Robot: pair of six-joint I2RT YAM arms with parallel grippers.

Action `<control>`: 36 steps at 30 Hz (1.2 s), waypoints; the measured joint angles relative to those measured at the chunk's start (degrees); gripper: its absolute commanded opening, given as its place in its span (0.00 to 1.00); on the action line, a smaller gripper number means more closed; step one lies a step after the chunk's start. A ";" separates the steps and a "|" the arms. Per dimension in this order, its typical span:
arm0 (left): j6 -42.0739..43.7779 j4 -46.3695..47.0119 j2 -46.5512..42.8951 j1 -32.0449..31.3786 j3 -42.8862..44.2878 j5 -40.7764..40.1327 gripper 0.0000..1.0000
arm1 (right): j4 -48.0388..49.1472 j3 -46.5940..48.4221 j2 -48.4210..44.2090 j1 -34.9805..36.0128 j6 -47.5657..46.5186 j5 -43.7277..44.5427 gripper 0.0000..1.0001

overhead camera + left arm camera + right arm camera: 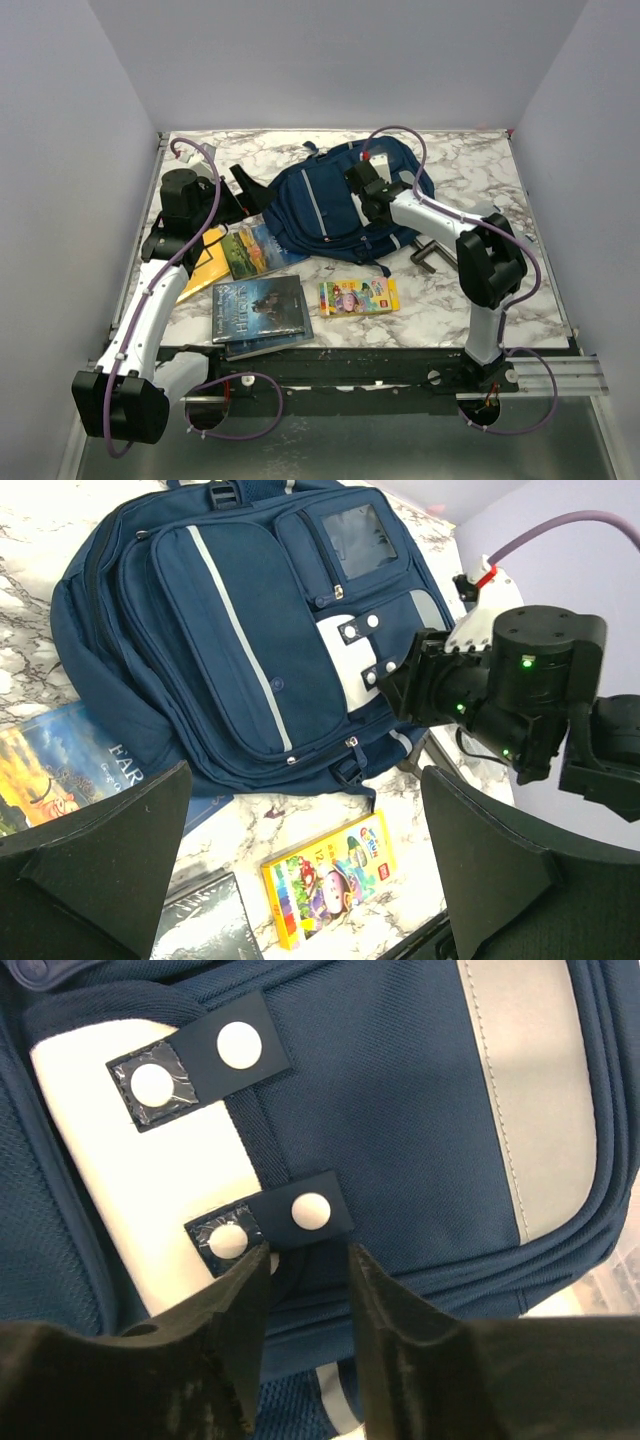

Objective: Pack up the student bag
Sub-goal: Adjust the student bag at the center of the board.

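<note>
The student bag (310,205) lies front up at the far middle of the marble tabletop (470,170). The right end effector (308,1255) is down on its front, fingers narrowly apart, tips flanking the lower snap tab (270,1222). The left end effector (242,192) hangs spread wide, just left of the bag.

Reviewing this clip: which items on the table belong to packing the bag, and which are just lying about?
Job: student bag; crayon box; dark-covered books; landscape book; yellow book, likely to be packed.
Lying about: small dark object beside the right arm, probably unrelated.
</note>
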 measured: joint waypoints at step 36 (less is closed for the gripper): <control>-2.21 1.73 7.15 0.57 -0.39 7.17 0.98 | 12.39 -4.63 -5.20 -1.62 -0.52 -19.39 0.56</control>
